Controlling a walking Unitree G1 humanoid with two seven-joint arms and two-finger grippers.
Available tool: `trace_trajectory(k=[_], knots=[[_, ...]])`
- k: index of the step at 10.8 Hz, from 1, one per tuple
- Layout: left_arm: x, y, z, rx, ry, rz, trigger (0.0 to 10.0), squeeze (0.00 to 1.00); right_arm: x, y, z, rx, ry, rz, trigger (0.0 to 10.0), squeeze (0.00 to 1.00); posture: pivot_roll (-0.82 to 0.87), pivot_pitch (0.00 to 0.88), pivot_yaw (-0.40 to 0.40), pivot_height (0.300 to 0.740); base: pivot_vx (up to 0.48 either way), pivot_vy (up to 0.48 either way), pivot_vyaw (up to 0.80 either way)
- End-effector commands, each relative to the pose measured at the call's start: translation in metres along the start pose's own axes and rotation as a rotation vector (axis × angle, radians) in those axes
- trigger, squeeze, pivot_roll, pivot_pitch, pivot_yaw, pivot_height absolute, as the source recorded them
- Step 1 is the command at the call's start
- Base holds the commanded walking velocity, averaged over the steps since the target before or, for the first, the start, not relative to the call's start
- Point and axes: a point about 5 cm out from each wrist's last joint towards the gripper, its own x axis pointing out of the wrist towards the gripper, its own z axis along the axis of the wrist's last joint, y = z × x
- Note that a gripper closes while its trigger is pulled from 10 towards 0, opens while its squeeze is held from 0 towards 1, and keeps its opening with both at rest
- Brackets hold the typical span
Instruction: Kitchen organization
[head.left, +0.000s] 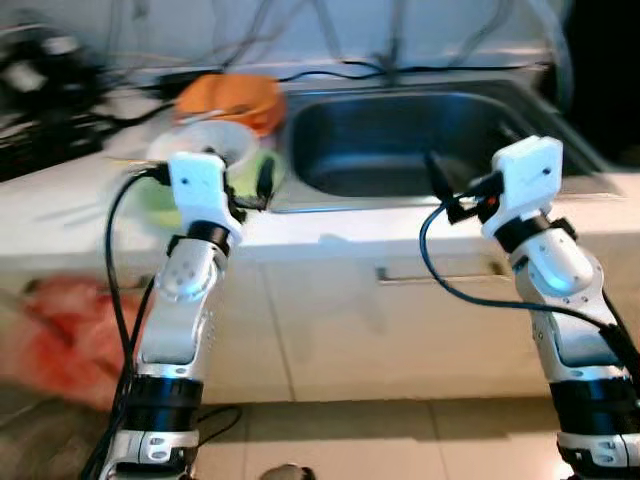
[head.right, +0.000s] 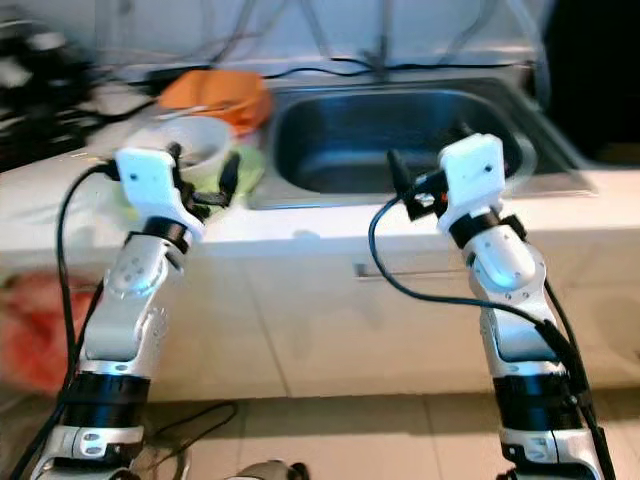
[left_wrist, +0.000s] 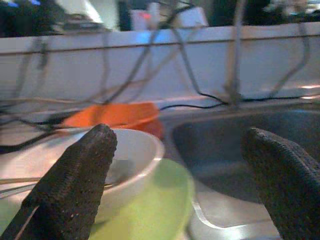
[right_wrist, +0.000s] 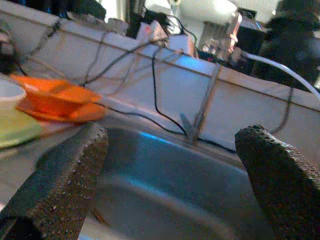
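Both silver arms reach up from the bottom of the head views toward a white counter (head.left: 330, 235). Below the counter are pale cupboard doors and a tiled floor. Something red and blurry lies low on the robot's left.

On the robot's left, the left gripper (left_wrist: 180, 185) is held just above the front edge of the counter. Its 2 black fingers (left_wrist: 75, 185) are spread wide apart and hold nothing. Right past them sits a white bowl (head.left: 215, 145) on top of a light green plate (left_wrist: 150, 210). A thin stick-like thing rests in the bowl, too blurry to name. Behind the bowl is an orange bowl (head.left: 230, 100) on an orange plate, close to the sink's left rim.

On the robot's right, the right gripper (right_wrist: 172, 185) is held over the front rim of the metal sink (head.left: 420, 140). Its 2 fingers (right_wrist: 60, 185) are also spread wide apart and hold nothing. The sink basin looks dark and shiny inside. A thin metal tap (right_wrist: 192, 125) stands at the back of the sink.

Black cables (head.left: 330, 72) run along the white wall behind the counter. Dark things sit at the far left end of the counter, too blurry to name.
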Motion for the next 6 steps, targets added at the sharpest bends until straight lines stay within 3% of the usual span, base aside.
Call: trace_trajectory(k=[1, 3, 6], knots=[[0.003, 0.005, 0.008, 0.004, -0.034, 0.014, 10.0, 0.00, 0.002, -0.003, 0.004, 0.000, -0.013, -0.024, 10.0, 0.00, 0.09, 0.000, 0.096, 0.740, 0.000, 0.000, 0.00], [0.006, 0.004, 0.022, 0.009, -0.104, -0.003, 10.0, 0.00, 0.002, -0.001, 0.009, -0.013, -0.035, -0.026, 10.0, 0.00, 0.09, 0.000, 0.099, 0.740, 0.146, 0.000, 0.00], [0.005, -0.002, 0.022, 0.001, -0.110, -0.032, 10.0, 0.00, 0.001, -0.002, 0.014, -0.027, -0.051, -0.036, 10.0, 0.00, 0.08, 0.000, 0.103, 0.740, 0.437, 0.000, 0.00]])
